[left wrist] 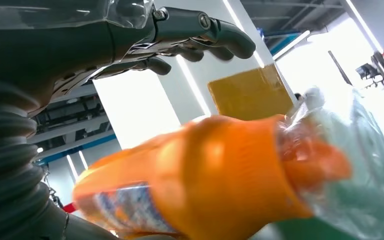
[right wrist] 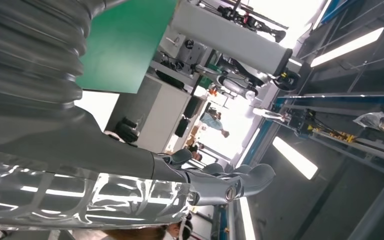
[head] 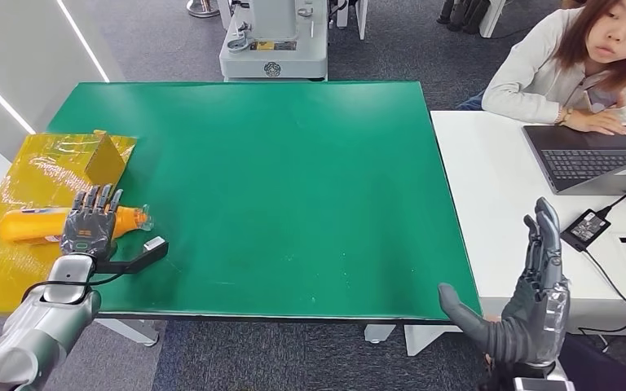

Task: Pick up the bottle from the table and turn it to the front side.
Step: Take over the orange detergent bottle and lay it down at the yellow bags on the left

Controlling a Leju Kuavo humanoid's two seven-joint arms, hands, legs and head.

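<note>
Hovering left hand [head: 90,221] over bottle [head: 28,226], fingers spread, nothing held; we expect slip on smooth plastic. Right hand [head: 538,293] open, idle.

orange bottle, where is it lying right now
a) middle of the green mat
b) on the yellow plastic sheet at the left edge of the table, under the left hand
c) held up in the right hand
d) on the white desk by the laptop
b: the orange bottle lies on its side on the yellow plastic sheet, with the left hand over its neck end.
</note>
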